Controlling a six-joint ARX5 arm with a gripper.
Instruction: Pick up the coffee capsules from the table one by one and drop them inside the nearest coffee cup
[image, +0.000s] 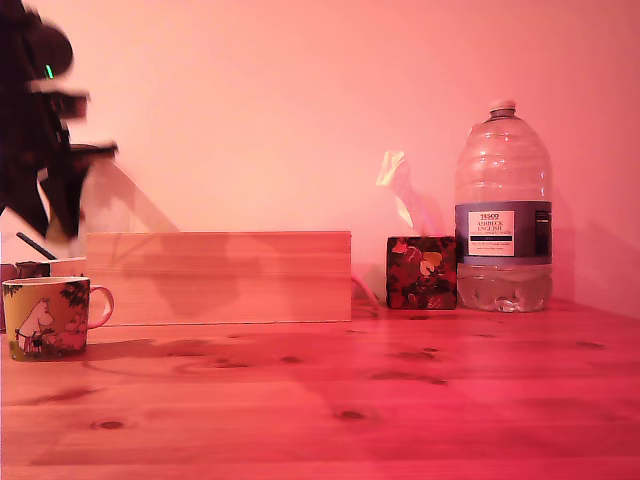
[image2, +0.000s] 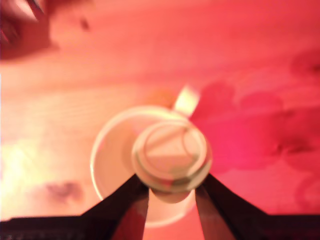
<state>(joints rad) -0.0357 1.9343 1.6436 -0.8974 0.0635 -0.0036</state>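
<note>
Currently my pincer (image2: 171, 192) is clamped on a capsule (image2: 171, 157) above the cup (image2: 112, 160) by the desk's (image: 400, 400) edge. Capsule sits off-centre toward the handle side, so I reckon release could clip the rim and bounce out.

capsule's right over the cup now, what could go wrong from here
1. In the wrist view the capsule held in the claw sits toward one side of the cup opening, overlapping its rim, so on release it might clip the rim and bounce onto the table.
2. The wrist view is blurred, so that alignment is hard to judge.
3. In the exterior view the arm is high above the table, so the drop could be long.
</note>
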